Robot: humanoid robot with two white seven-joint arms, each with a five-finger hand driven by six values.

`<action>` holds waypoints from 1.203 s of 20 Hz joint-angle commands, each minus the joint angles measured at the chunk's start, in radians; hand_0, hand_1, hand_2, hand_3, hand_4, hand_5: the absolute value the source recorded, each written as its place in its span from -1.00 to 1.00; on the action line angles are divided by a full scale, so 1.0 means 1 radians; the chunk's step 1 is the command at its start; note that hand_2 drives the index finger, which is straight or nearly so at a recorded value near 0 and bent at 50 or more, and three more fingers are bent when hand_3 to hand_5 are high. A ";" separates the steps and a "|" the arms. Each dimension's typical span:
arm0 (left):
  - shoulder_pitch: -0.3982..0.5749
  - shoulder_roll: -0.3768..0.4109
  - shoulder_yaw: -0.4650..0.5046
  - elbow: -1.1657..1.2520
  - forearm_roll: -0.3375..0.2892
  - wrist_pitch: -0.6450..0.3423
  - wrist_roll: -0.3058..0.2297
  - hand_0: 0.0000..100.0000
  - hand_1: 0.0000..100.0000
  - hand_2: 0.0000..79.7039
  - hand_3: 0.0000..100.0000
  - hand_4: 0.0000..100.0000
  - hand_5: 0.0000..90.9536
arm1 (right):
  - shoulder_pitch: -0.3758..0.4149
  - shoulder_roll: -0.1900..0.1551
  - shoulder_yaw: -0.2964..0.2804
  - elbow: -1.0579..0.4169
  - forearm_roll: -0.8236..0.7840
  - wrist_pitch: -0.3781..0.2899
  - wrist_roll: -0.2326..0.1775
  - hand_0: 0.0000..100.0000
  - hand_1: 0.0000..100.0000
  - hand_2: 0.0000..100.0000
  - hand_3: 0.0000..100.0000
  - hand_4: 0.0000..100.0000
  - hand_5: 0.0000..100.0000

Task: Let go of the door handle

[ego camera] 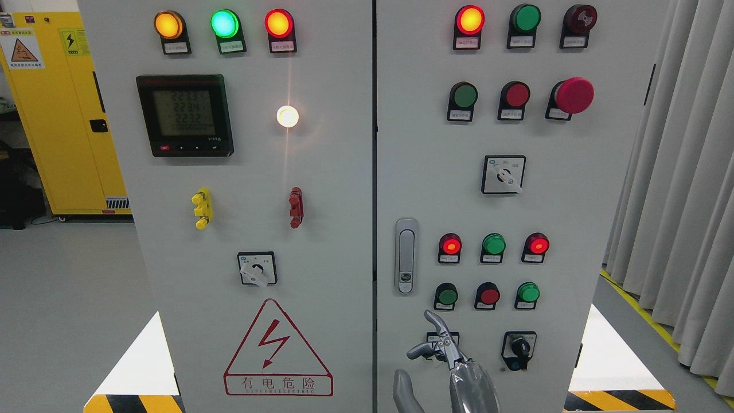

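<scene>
While raised at the bottom edge right of the middle, right hand (444, 355) hovered below the door handle (406, 255), apart from it, fingers (437, 322) spread loose and gripping nothing. Sat upright and flush on the right cabinet door (602, 172), just beside the centre seam, left of three small indicator lights (494, 245).
</scene>
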 commanded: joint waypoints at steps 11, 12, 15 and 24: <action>0.000 0.000 0.000 0.000 0.000 0.001 0.000 -0.76 0.11 -1.00 -1.00 -1.00 -1.00 | -0.111 0.003 0.039 0.152 0.453 0.070 -0.050 0.23 -0.11 -0.94 1.00 1.00 1.00; 0.000 0.000 0.000 0.000 0.000 0.001 0.000 -0.76 0.11 -1.00 -1.00 -1.00 -1.00 | -0.116 0.003 0.040 0.162 0.464 0.070 -0.050 0.24 -0.12 -0.94 1.00 1.00 1.00; 0.000 0.000 0.000 0.000 0.000 0.001 0.000 -0.76 0.11 -1.00 -1.00 -1.00 -1.00 | -0.130 0.003 0.039 0.182 0.468 0.072 -0.048 0.27 -0.13 -0.94 1.00 1.00 1.00; 0.000 0.000 -0.001 0.000 0.000 0.001 0.000 -0.76 0.11 -1.00 -1.00 -1.00 -1.00 | -0.174 0.003 0.034 0.218 0.471 0.118 -0.050 0.29 -0.15 -0.94 1.00 1.00 1.00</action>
